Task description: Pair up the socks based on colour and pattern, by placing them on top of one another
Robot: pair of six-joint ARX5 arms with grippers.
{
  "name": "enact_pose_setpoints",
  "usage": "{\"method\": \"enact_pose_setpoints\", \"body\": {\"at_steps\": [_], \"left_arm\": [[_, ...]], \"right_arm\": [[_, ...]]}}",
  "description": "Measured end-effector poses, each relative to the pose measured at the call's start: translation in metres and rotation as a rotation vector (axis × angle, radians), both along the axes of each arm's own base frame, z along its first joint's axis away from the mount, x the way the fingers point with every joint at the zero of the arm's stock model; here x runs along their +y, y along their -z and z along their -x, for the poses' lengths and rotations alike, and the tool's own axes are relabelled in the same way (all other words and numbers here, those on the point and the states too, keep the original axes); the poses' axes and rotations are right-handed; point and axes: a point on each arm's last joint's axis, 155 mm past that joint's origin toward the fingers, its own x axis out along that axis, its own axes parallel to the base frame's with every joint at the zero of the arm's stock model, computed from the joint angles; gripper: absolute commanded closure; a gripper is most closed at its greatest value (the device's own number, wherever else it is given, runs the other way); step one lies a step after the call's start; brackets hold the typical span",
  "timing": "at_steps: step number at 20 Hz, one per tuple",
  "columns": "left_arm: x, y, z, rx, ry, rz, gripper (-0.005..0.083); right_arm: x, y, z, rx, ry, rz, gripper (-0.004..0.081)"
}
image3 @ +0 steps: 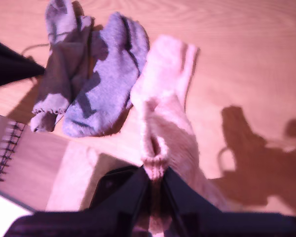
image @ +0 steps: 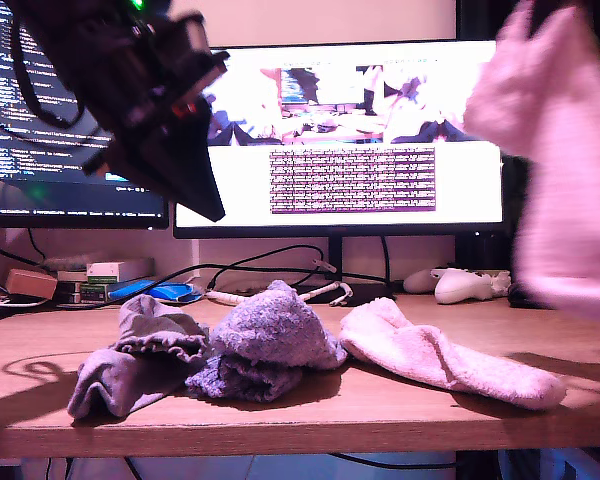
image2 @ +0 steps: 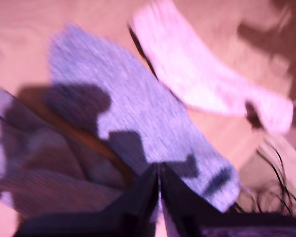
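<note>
Fingers (image3: 160,190) of my second gripper (image3: 155,185): clamped on the cuff of a fluffy pink sock (image3: 170,143), hanging high at the exterior view's right. Fingers of my first gripper (image2: 159,185): pressed together, empty, above the pile. On the bench (image: 310,415): matching pink sock (image: 445,357), terry, long and flat; blue-purple socks (image: 270,340), fuzzy, heaped; grey socks (image: 140,360), thin, ribbed, crumpled. Advice: lower the held sock lengthwise onto its mate, aligned, before releasing.

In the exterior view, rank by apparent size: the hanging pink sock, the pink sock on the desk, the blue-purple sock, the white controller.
1. Hanging pink sock, though nearness to the camera inflates it.
2. Pink sock on the desk.
3. Blue-purple sock, close to the second.
4. White controller.
</note>
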Motion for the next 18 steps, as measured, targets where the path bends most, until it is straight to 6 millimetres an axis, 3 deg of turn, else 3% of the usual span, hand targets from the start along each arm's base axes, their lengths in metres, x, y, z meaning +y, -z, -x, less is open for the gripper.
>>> {"method": "enact_pose_setpoints", "body": {"at_steps": [2,10,13,18], "left_arm": [[0.001,0.0,-0.001,-0.004,-0.001,0.001,0.0794],[0.002,0.0,-0.002,-0.002,-0.004,0.0,0.0794],[0.003,0.0,-0.002,-0.007,0.002,-0.003,0.0794],[0.004,0.0,-0.003,-0.006,-0.001,-0.004,0.0794]], "right_arm": [[0.009,0.015,-0.015,0.019,0.011,0.024,0.0783],[0.05,0.112,-0.097,0.073,0.022,0.117,0.0783],[0.066,0.126,-0.124,0.009,0.061,0.11,0.0783],[0.083,0.139,-0.128,-0.03,0.054,0.155,0.0782]]}}
